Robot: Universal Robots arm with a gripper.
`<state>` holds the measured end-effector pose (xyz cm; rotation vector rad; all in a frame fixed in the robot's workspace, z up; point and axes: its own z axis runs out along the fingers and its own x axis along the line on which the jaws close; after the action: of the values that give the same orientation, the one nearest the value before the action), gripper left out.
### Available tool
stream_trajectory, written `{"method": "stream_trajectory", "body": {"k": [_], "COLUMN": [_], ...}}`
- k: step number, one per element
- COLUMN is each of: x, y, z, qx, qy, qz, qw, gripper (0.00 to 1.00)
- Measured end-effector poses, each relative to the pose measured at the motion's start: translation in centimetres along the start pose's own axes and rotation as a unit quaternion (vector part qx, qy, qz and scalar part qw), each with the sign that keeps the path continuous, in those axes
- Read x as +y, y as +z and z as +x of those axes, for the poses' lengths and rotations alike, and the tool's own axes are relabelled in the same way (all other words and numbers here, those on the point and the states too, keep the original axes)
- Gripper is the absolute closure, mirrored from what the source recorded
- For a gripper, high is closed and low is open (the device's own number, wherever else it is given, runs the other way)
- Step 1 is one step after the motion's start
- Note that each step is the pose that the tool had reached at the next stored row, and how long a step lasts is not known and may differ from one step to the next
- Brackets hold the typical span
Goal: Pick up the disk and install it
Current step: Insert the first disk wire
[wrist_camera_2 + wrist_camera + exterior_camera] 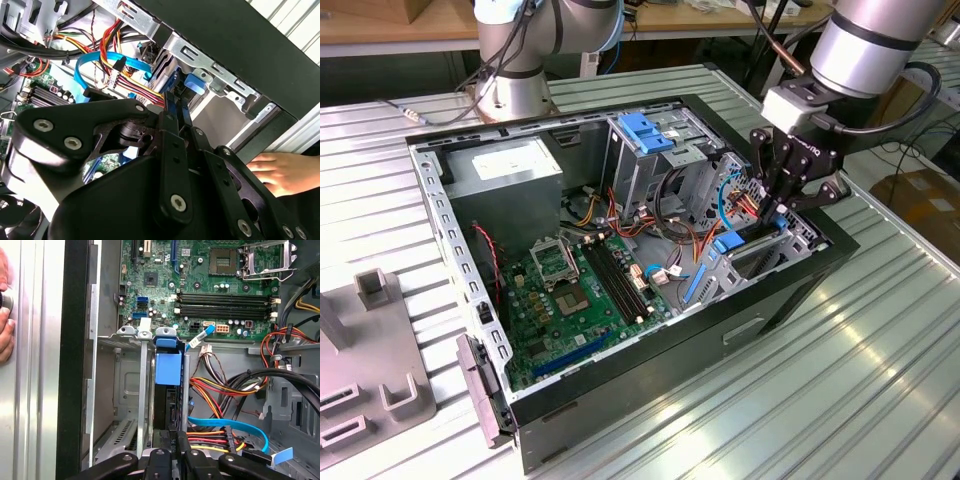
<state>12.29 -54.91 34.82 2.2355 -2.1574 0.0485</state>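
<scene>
The disk is sitting upright in a narrow metal bay of the open computer case, cables crowding one side. The claw is reaching down, fingers pressed together on the disk's edge (a person's hand resting on the counter).

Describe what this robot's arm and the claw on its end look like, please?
The arm is a thick silvery tube, with a pale grey block below it. A black cable loops beside it. Under that hangs the gripper, matt black and built of flat linked bars joined by round silver screws, ending in narrow black fingers.
</scene>
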Motion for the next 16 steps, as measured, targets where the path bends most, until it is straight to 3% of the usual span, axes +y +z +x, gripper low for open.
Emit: {"method": "stream_trajectory", "body": {"k": [16], "x": [-0.01], "y": [0.24], "z": [-0.08], "qx": [-0.0003], "qy": [0.002], "qz": [-0.0001], "qw": [1.0], "gripper": [0.83]}}
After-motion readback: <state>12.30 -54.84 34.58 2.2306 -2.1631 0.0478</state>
